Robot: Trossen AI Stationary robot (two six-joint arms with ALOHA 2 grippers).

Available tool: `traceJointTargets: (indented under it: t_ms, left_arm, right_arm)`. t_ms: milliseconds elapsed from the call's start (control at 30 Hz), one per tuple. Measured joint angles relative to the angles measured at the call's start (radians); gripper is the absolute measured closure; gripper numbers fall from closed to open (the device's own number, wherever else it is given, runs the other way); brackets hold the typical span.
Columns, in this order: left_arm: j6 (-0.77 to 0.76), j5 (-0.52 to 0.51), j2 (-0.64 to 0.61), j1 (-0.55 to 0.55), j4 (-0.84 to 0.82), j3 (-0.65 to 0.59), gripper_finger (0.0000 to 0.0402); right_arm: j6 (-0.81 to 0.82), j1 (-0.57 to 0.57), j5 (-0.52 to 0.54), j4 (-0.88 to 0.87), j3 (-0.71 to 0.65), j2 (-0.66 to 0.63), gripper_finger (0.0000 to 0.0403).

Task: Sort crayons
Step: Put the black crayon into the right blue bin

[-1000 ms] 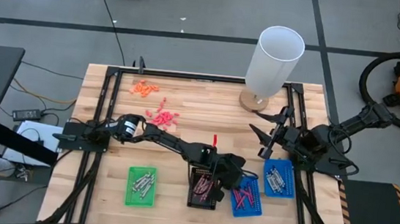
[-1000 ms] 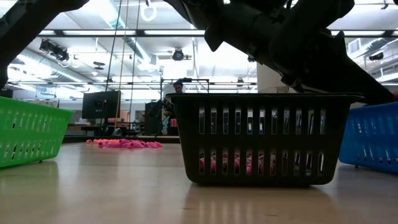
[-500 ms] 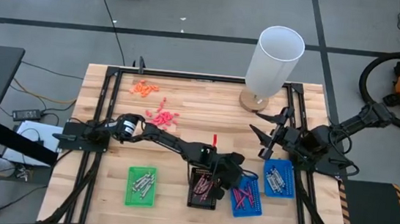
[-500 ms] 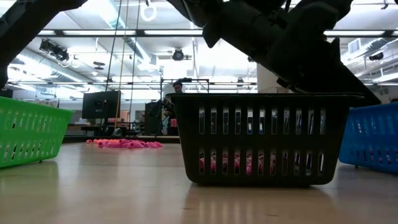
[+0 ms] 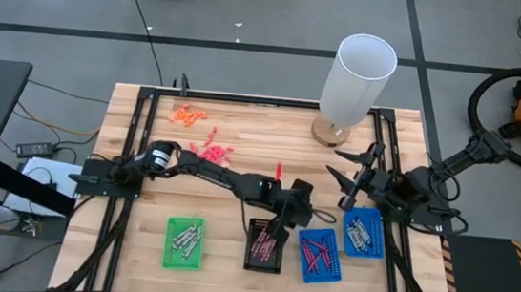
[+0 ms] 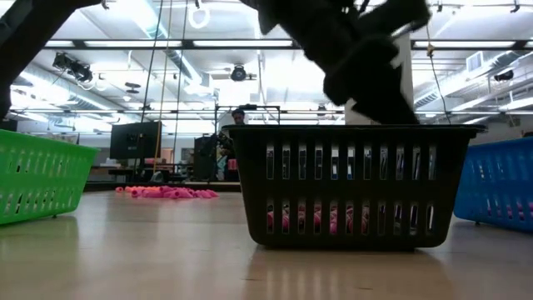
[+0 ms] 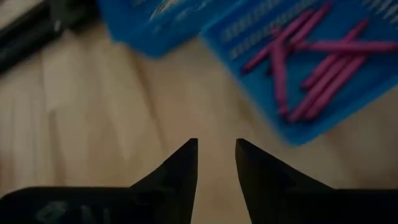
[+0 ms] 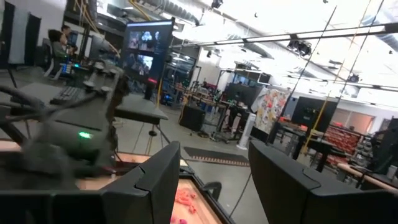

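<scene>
Left claw (image 7: 216, 163) over bare desk (image 5: 230, 258) just beside the 2 blue trays (image 7: 348, 87), fingers slightly parted, nothing between them. Pink crayons (image 7: 314, 65) lie in the nearer blue tray; its far edge is cut off and the other blue tray's contents are blurred. Black basket (image 6: 354, 185) shows pink crayons (image 6: 333, 221) through its slots. Loose small pink pieces (image 5: 210, 150) up the desk. Right claw (image 5: 346, 181) raised at the right side, fingers spread, empty.
</scene>
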Motion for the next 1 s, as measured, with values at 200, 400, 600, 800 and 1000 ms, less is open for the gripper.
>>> traceJointTargets:
  t_ms: [200, 400, 600, 800, 1000]
  left_arm:
    - [-0.013, 0.002, -0.030, 0.018, -0.069, 0.000, 0.0283]
    - [-0.009, 0.001, -0.041, 0.035, -0.161, -0.002, 0.0283]
    - [-0.008, 0.000, -0.042, 0.065, -0.212, -0.002, 0.0283]
    - [-0.057, 0.001, -0.043, 0.134, -0.209, -0.002, 0.0283]
    - [-0.148, 0.001, -0.043, 0.229, -0.187, -0.002, 0.0283]
  right_arm:
    - [0.000, 0.028, 0.052, 0.002, 0.000, 0.000, 0.0203]
    - [-0.008, 0.063, 0.105, 0.001, 0.000, 0.000, 0.0203]
    - [-0.018, 0.089, 0.120, 0.000, 0.000, 0.000, 0.0203]
    - [-0.032, 0.104, 0.156, -0.004, 0.000, 0.000, 0.0203]
    - [-0.035, 0.104, 0.161, -0.020, 0.000, 0.001, 0.0203]
